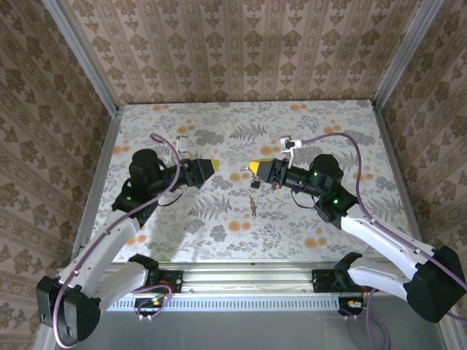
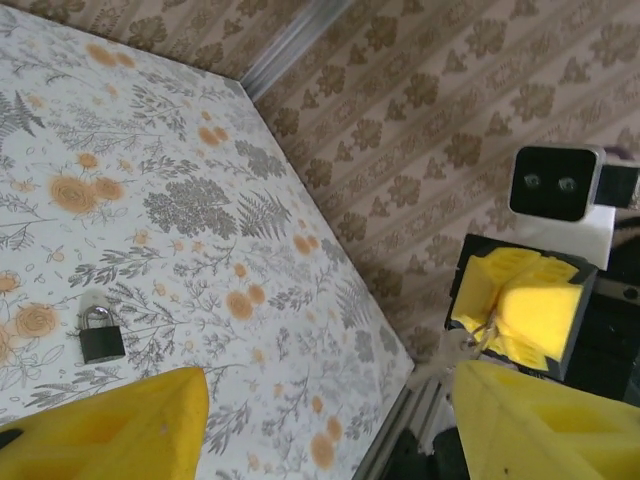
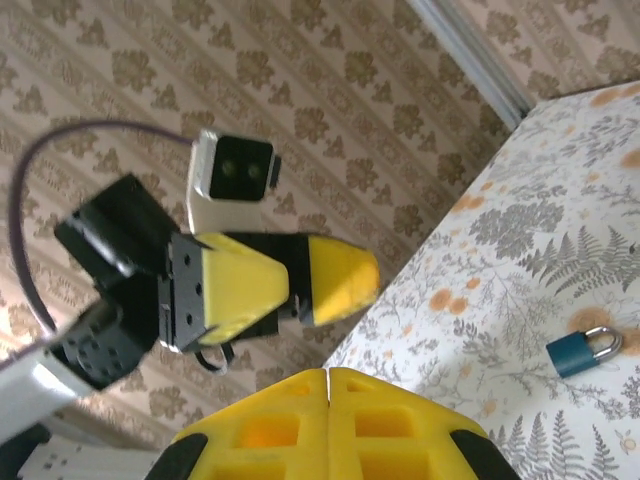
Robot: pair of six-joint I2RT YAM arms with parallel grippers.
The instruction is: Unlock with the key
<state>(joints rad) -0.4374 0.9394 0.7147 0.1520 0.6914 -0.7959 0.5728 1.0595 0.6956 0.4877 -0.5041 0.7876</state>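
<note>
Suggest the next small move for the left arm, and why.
Probably move the open left gripper toward the right gripper's fingertips to take the key held there. The right gripper looks shut on the key, whose end pokes out of it, so the open left fingers can close on it there.

Your top camera looks down from behind the black arm bases [image 1: 157, 277] over the floral-print tabletop [image 1: 328, 124]. Each wrist camera rides close behind its own yellow foam fingers [image 2: 120, 430], the two facing each other; each catches a different small silver-shackled padlock [image 2: 100, 335].
</note>
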